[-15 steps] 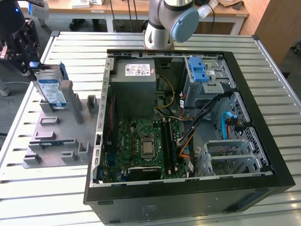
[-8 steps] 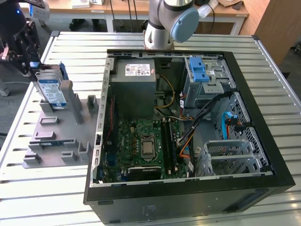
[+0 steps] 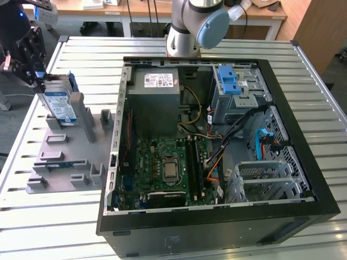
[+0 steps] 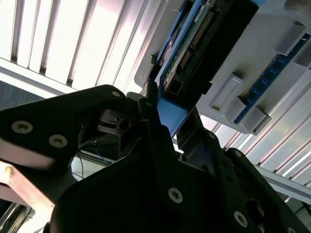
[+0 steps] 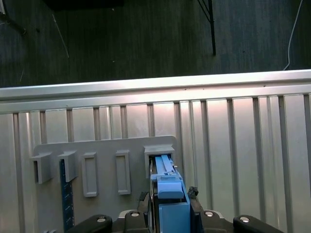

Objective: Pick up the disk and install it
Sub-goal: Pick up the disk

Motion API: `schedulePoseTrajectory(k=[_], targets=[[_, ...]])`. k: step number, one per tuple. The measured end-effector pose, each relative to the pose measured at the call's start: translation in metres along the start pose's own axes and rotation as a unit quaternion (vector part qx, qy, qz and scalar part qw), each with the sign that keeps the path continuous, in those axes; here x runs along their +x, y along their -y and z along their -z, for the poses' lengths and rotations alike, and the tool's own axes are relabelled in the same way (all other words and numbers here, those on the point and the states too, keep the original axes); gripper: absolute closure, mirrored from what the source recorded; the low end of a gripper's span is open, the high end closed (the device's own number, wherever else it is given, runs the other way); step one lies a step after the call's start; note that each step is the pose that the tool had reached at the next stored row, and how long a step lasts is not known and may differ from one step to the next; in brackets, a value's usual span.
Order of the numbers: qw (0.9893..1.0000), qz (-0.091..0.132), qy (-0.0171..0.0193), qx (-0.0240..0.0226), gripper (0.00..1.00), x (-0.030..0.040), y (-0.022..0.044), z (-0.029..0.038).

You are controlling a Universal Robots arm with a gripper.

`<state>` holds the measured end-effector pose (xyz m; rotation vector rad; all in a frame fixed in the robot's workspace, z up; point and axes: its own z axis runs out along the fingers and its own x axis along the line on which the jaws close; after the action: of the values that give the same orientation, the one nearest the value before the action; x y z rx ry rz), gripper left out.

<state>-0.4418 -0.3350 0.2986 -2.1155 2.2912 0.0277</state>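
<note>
Pick-up step: gripper (image 3: 39, 81) clamped on the disk (image 3: 58, 104), which stands upright in the grey rack (image 3: 59, 162) by the table (image 3: 54, 227) edge, exterior view's left. Freeing it probably calls for a straight lift.

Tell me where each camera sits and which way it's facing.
Exterior view: above the table, looking down on the open computer case and grey fixture; arm base and gripper show.
First wrist view: above the gripper, looking down on the disk in the fixture.
Second wrist view: behind the gripper, looking along its fingers at the disk.
All share gripper and disk.
</note>
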Motion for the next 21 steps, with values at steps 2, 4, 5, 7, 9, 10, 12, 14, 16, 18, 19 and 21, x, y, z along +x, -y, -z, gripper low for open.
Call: schedulePoseTrajectory(k=[2,4,5,7,9,10,12,14,16,18,19,21], targets=[[1.0,0.0,0.0,0.0,0.58,0.0,0.0,-0.0005],[1.0,0.0,0.0,-0.0002,0.56,0.0,0.0,-0.0011],[1.0,0.0,0.0,-0.0003,0.56,0.0,0.0,-0.0016],[1.0,0.0,-0.0002,-0.0003,0.5,0.0001,0.0,-0.0028],[1.0,0.0,-0.0008,-0.0005,0.5,0.0001,0.0,-0.0043],[1.0,0.0,-0.0014,-0.0005,0.5,0.0001,0.0,-0.0052],[1.0,0.0,-0.0029,-0.0008,0.5,0.0002,0.0,-0.0065],[1.0,0.0,-0.0034,-0.0011,0.5,0.0002,0.0,-0.0076],[1.0,0.0,-0.0034,-0.0011,0.5,0.0002,0.0,-0.0087],[1.0,0.0,-0.0033,-0.0011,0.5,0.0002,0.0,-0.0094],[1.0,0.0,-0.0033,-0.0013,0.5,-0.0001,-0.0001,-0.0098],[1.0,0.0,-0.0036,-0.0015,0.5,-0.0009,-0.0001,-0.0106]])
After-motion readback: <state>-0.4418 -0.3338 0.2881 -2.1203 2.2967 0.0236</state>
